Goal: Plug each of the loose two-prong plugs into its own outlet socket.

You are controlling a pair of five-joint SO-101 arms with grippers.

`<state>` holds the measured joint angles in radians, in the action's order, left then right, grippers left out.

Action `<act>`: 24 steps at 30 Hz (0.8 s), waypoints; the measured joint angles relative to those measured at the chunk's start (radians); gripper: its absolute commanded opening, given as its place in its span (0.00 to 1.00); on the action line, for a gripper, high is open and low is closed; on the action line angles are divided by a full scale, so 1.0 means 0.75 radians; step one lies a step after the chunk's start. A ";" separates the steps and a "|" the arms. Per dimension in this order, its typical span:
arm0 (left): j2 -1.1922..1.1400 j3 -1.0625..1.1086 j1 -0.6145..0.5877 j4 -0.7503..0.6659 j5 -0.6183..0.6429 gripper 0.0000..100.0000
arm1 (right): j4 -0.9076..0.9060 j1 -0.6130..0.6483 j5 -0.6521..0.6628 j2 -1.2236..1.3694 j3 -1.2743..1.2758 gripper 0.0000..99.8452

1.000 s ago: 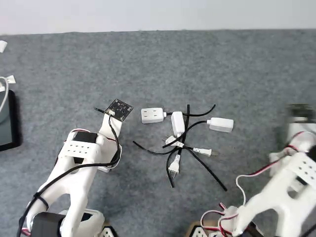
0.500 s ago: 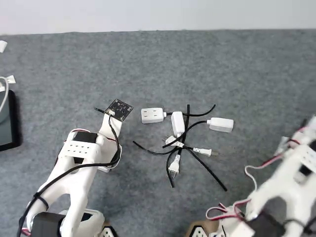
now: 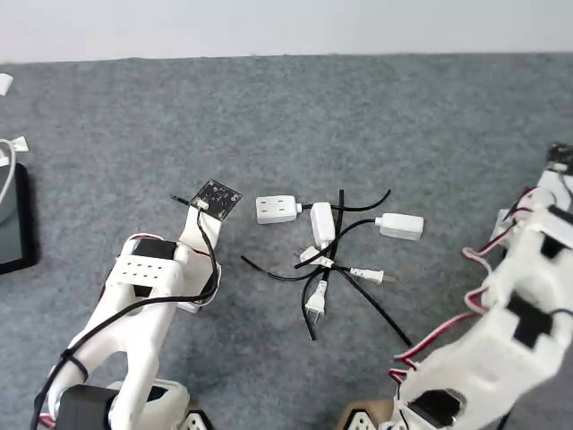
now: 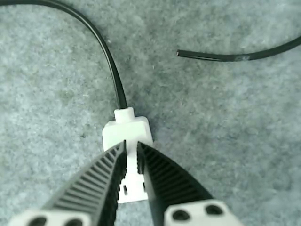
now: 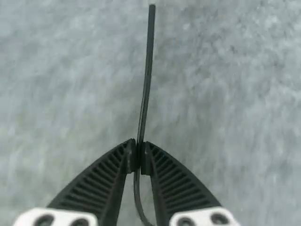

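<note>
Three white outlet sockets lie mid-table in the high view: one on the left (image 3: 276,209), one upright in the middle (image 3: 322,224), one on the right (image 3: 400,226). Loose white two-prong plugs (image 3: 315,305) (image 3: 369,275) with black cords are tangled just in front of them. My left gripper (image 4: 130,149) is shut, its tips hanging over a white socket (image 4: 127,131) with a black cord (image 4: 106,52). My right gripper (image 5: 138,153) is shut, and a black cord (image 5: 149,56) with a free end is held between its tips. The right arm (image 3: 528,296) stands at the table's right edge.
Grey carpet covers the table (image 3: 358,116). A dark tablet-like object (image 3: 13,224) lies at the left edge, with white scraps (image 3: 18,143) near it. The left arm (image 3: 143,296) rises from the front left. Open carpet lies behind the sockets.
The right arm has swung and stretched up along the right edge of the table. The left arm, the sockets and the plugs have stayed put.
</note>
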<state>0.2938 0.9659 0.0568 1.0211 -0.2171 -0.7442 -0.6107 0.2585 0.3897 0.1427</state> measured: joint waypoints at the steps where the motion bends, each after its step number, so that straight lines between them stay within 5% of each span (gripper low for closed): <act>1: 0.000 0.000 0.000 0.000 0.000 0.01 | 0.000 -0.004 0.018 0.068 -0.061 0.09; 7: 0.000 0.000 0.000 0.000 0.000 0.01 | -0.004 -0.016 0.110 0.348 -0.360 0.23; 13: 0.000 0.000 0.000 0.000 0.000 0.01 | -0.182 -0.027 0.115 0.401 -0.593 0.17; 17: 0.000 0.002 0.000 0.000 0.000 0.01 | -0.479 -0.047 0.117 0.356 -0.716 0.00; 24: 0.000 0.002 0.000 0.000 0.000 0.01 | -0.892 -0.063 0.190 0.182 -0.730 0.01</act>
<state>0.2938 0.9674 0.0568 1.0211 -0.2171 -1.4131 -0.6582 0.4012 0.5263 -0.4051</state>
